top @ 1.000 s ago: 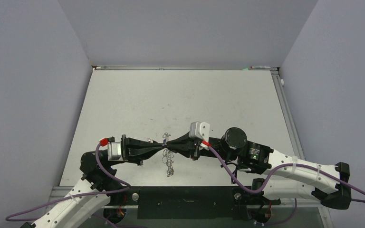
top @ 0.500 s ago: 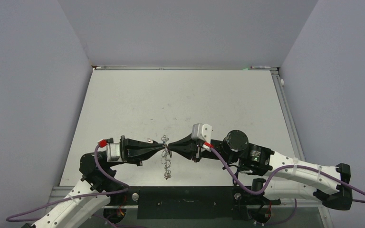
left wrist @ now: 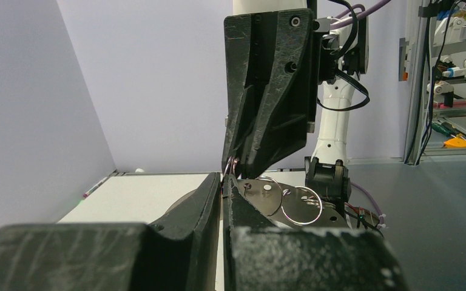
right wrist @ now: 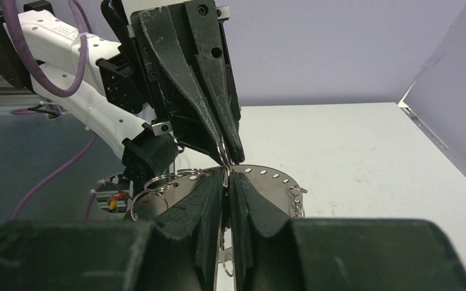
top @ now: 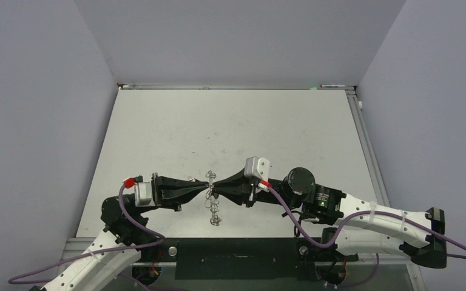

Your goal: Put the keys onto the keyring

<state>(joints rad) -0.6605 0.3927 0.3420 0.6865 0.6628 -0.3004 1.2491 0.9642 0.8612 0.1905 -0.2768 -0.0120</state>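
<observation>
My two grippers meet tip to tip above the near part of the table. The left gripper (top: 206, 189) (left wrist: 223, 180) is shut on a small wire loop (left wrist: 231, 165) at the rim of the keyring (left wrist: 270, 197) (right wrist: 267, 180), a flat silver perforated plate. The plate and its loops dangle below the tips (top: 213, 209). The right gripper (top: 215, 189) (right wrist: 227, 174) has its jaws slightly apart around a thin silver strip (right wrist: 221, 242), possibly a key blade. No coloured key heads show.
The white table (top: 230, 133) runs back to purple walls on three sides. Its metal front rail (top: 236, 248) lies just under the dangling keyring. Both arm bases and purple cables crowd the near edge.
The meeting tips have stayed in place, and the dangling loops have swung. The right jaws have parted a little. The left grip is unchanged.
</observation>
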